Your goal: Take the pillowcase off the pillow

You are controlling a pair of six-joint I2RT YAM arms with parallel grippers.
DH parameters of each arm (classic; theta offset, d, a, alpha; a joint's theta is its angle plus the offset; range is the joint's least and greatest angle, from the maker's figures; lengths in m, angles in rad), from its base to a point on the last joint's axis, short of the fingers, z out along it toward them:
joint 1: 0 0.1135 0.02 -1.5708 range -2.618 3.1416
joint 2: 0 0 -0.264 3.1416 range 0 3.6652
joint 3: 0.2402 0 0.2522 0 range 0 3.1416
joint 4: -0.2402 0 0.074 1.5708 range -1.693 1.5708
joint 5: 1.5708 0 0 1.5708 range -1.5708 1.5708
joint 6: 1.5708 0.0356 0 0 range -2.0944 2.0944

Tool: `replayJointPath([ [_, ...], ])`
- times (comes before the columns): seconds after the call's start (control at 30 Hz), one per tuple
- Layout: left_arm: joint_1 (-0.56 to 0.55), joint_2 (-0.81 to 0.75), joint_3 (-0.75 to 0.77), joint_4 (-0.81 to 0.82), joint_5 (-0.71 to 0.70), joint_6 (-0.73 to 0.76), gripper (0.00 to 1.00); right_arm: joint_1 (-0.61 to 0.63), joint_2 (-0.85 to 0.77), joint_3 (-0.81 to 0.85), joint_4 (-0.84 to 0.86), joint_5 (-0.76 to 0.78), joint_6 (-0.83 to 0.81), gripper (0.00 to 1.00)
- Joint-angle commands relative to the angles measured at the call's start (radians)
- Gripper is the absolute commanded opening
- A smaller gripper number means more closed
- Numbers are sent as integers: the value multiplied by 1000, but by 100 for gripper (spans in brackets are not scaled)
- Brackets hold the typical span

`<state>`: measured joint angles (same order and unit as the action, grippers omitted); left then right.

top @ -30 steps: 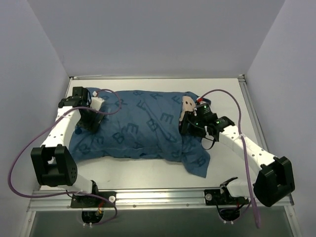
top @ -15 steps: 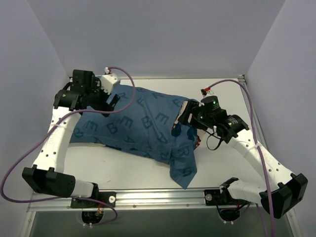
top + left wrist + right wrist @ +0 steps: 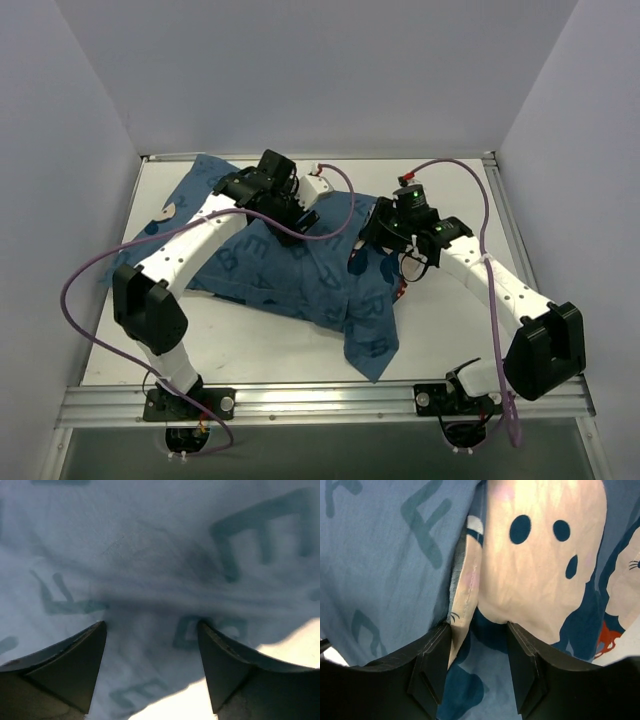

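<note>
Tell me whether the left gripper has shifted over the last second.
Yes. The left gripper has swung rightward, away from the left edge of the table, and now hangs over the middle of the pillowcase, close to the right gripper.

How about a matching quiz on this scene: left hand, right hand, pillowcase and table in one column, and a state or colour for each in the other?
Things:
1 left hand
2 right hand
3 pillowcase
4 table

Descriptions:
A white
B blue with darker letters
C closing on cloth at a cream cartoon face
D open over lettered cloth

Pairs: 1-D, 2-C, 3-B, 4-A.
</note>
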<state>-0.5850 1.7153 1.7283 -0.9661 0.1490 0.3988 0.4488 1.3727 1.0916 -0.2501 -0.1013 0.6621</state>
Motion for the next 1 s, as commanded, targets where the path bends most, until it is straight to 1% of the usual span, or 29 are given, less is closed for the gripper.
replayJointPath([
  [0.0, 5, 29, -32, 86, -57, -12, 72, -41, 11, -36, 60, -23, 14, 46],
  [0.03, 5, 44, -41, 89, -58, -6, 56, -48, 22, -41, 55, -21, 11, 45],
  [0.1, 7, 46, -73, 93, -62, 3, 40, -76, 25, -48, 38, 5, 7, 43],
  [0.13, 10, 38, -84, 102, -71, 6, 21, -85, 22, -56, 13, 23, 5, 41],
  [0.17, 10, 32, -98, 113, -81, 11, 10, -99, 14, -65, 2, 56, 2, 35],
  [0.2, 16, 21, -113, 122, -95, 14, 5, -125, -7, -78, -5, 69, 2, 31],
  [0.23, 20, 1, -142, 139, -117, 17, 2, -139, -21, -110, -6, 75, 4, 28],
  [0.27, 27, -8, -154, 147, -123, 24, 2, -153, -33, -127, -6, 77, 2, 21],
  [0.3, 34, -17, -167, 151, -129, 26, 2, -174, -53, -142, -6, 84, 1, 19],
  [0.33, 53, -29, -182, 155, -134, 29, 2, -183, -61, -175, -8, 89, -1, 13],
  [0.4, 79, -37, -188, 153, -138, 29, 2, -200, -75, -211, -12, 92, -7, 4],
  [0.43, 111, -42, -190, 150, -138, 28, 2, -215, -78, -228, -12, 92, -9, 0],
  [0.5, 146, -49, -199, 150, -140, 26, 2, -231, -95, -281, -5, 95, -7, 0],
  [0.53, 181, -52, -203, 155, -140, 29, 2, -254, -101, -298, 0, 95, -10, 0],
  [0.57, 201, -57, -214, 159, -172, 34, 2, -268, -107, -333, 6, 95, -12, 0],
  [0.63, 235, -69, -229, 171, -190, 46, 2, -312, -119, -366, 31, 98, -24, 0],
  [0.7, 289, -85, -248, 181, -209, 63, 2, -343, -101, -416, 70, 91, -38, 0],
  [0.77, 333, -92, -259, 194, -218, 75, 2, -352, -74, -441, 106, 43, -45, 0],
  [0.83, 350, -103, -276, 208, -235, 84, 2, -331, -41, -469, 181, -10, -29, 0],
  [0.87, 350, -106, -282, 210, -236, 97, 2, -287, -35, -472, 208, -47, -6, 0],
  [0.9, 347, -114, -283, 208, -232, 106, 2, -257, -29, -461, 236, -49, 4, 0],
  [0.93, 344, -117, -276, 179, -173, 115, 6, -225, -26, -450, 239, -46, 8, 0],
  [0.97, 337, -121, -265, 156, -143, 126, 14, -198, -24, -438, 239, -46, 11, 0],
])
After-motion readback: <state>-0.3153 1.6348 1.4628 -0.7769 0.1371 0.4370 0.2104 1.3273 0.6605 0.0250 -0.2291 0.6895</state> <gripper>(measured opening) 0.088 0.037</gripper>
